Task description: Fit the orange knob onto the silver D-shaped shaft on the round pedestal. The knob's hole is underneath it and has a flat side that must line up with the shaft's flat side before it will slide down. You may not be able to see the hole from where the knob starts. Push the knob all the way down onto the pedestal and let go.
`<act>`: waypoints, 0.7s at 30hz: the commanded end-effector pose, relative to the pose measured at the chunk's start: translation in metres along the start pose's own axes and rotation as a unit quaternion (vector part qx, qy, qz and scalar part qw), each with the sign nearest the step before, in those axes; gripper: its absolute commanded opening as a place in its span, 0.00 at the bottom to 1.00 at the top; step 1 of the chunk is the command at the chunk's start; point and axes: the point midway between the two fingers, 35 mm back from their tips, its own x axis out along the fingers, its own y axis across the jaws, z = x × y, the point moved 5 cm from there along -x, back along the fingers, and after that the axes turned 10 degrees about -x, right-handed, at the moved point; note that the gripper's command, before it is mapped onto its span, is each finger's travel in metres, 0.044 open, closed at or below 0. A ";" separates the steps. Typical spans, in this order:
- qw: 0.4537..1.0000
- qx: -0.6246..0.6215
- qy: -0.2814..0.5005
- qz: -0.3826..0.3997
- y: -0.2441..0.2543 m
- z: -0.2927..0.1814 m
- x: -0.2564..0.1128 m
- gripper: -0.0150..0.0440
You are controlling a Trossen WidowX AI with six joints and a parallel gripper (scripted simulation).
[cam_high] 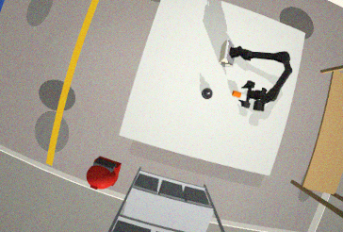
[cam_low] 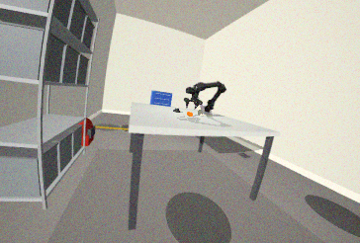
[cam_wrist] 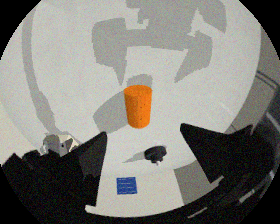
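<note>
The orange knob (cam_high: 236, 94) (cam_low: 190, 114) (cam_wrist: 138, 107) appears to lie on its side on the white table (cam_high: 165, 124) (cam_low: 208, 126), one end facing my gripper. That end looks plain in the wrist view; no hole shows. My gripper (cam_high: 246, 95) (cam_wrist: 145, 131) is wide open and empty, its fingers clear of the knob on either side. The dark round pedestal (cam_high: 206, 93) (cam_low: 177, 110) (cam_wrist: 155, 154) stands beyond the knob, farther from my arm. Its small pale shaft (cam_wrist: 158, 162) shows in the wrist view, but its flat side is too small to tell.
The arm's pale base mount (cam_high: 226, 54) stands on the table beside the pedestal's side of the arm. A shelf rack (cam_high: 165, 207) (cam_low: 46, 116), a red object (cam_high: 103, 175) (cam_low: 88, 131) and a blue panel (cam_low: 161, 98) (cam_wrist: 126, 185) are beyond the table.
</note>
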 end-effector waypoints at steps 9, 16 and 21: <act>1.000 0.000 0.002 0.003 0.000 0.009 0.024 1.00; 1.000 0.000 0.002 0.003 -0.001 0.013 0.034 1.00; 1.000 0.000 0.002 0.003 -0.002 0.015 0.042 1.00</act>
